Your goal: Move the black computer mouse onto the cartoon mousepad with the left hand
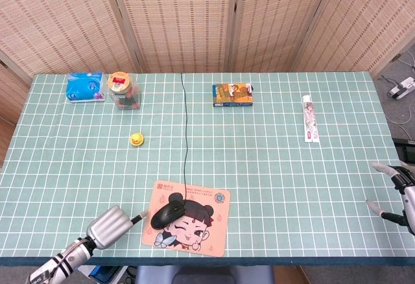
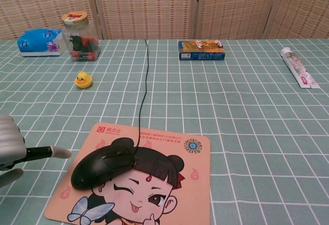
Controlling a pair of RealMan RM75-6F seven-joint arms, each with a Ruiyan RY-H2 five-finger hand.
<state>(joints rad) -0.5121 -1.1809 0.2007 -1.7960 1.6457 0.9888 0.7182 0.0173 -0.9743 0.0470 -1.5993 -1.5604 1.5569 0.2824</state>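
Already the black computer mouse [image 1: 170,214] is seen on the cartoon mousepad [image 1: 189,218], near the surface's front edge, long axis angled toward its left edge. Just beside it, the empty left hand [image 1: 111,224] is held with fingers [image 2: 62,153] apart.

black mouse [image 2: 105,166] on cartoon mousepad [image 2: 169,184], left hand [image 2: 13,148] beside (empty)

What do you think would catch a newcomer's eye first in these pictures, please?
Most likely the pink cartoon mousepad at the near edge of the table, with the black mouse lying on its left part and its cord running to the far side. Next, the silver left hand just left of the pad, one of its fingers pointing at the mouse without touching it.
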